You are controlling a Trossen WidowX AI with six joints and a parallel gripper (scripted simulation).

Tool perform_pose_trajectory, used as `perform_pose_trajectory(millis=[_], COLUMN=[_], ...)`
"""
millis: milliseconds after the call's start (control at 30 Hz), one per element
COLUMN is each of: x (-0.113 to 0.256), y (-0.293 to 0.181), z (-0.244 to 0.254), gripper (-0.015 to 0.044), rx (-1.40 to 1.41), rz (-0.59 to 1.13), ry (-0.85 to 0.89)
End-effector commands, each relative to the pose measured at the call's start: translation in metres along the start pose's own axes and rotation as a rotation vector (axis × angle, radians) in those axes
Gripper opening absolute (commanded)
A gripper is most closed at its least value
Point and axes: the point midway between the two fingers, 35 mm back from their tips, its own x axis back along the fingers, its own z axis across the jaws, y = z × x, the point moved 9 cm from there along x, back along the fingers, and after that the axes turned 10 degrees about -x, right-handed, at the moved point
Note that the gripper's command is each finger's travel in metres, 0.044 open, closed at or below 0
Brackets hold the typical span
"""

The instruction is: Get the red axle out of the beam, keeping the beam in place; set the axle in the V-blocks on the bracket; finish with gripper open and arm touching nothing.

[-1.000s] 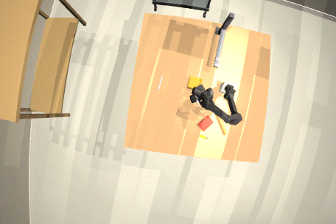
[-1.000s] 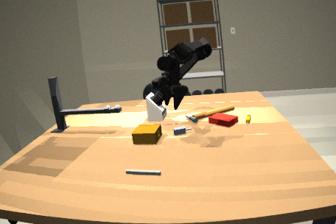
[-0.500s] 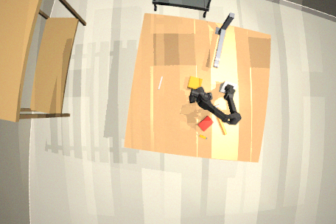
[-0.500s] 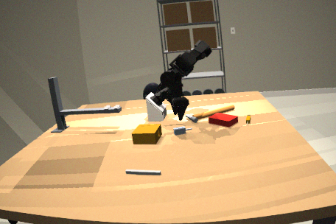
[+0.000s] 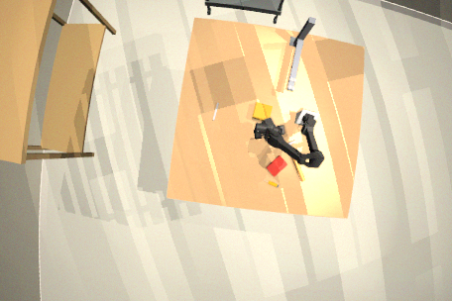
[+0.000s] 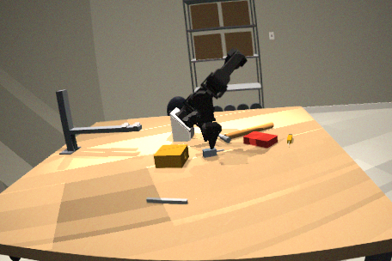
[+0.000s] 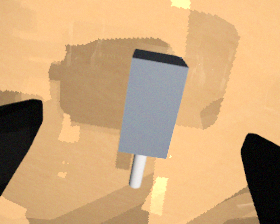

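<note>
Bench (image 5: 198,168) (image 6: 266,206) (image 7: 261,65): light wood, streaked with sun and shadow. Room: pale floor (image 5: 263,257) (image 6: 374,137), grey wall (image 6: 133,56), metal shelf unit (image 6: 221,28) behind the bench.

End effector (image 5: 270,130) (image 6: 211,145) (image 7: 144,127) is released, fingers wide, nothing gripped, pointing down over a grey block (image 6: 210,153) (image 7: 153,107) with a pale pin (image 6: 220,150) (image 7: 137,172) out one end. Wrist view puts the block between the fingers, apart from both.

Can't make out the red axle. Red block (image 5: 277,166) (image 6: 260,139) lies flat near the hammer (image 5: 298,169) (image 6: 251,130), off to the side of the end effector; yellow block (image 5: 262,111) (image 6: 171,156) sits near it on the other.
</note>
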Motion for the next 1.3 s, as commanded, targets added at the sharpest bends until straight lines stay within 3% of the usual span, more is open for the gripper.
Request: perform_pose_trajectory(millis=[0, 733, 1133, 1267], x=[-0.006, -0.039, -0.039, -0.039], y=[0.0, 0.0, 0.0, 0.0], z=[-0.001, -0.002, -0.002, -0.002], gripper=[0.044, 0.044, 0.0125, 0.0098], rx=[-0.007, -0.007, -0.007, -0.007], rz=[0.004, 0.007, 0.007, 0.007], ry=[-0.008, -0.007, -0.007, -0.007])
